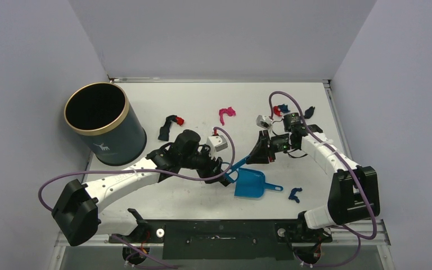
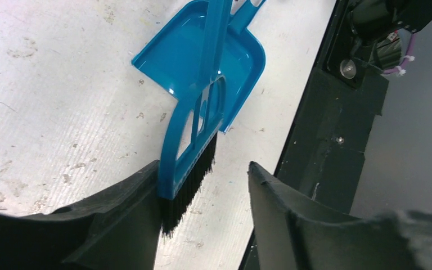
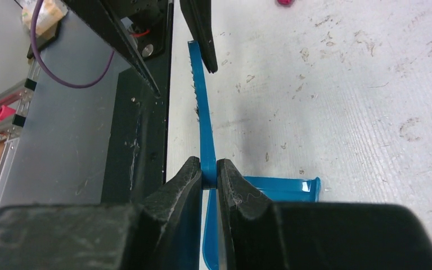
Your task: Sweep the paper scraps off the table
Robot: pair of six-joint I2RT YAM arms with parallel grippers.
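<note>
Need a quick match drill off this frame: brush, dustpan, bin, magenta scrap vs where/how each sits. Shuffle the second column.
A brush
B dustpan
C bin
D magenta scrap

1 upright, far left of the table
2 loose, far middle
3 handle clamped in the right gripper
4 lying flat, near middle

Pairs: A-3, B-4, C-1, D-2

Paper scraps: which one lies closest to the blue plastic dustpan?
The dark blue crumpled paper scrap beside the blue plastic dustpan's handle; all others lie farther back.
</note>
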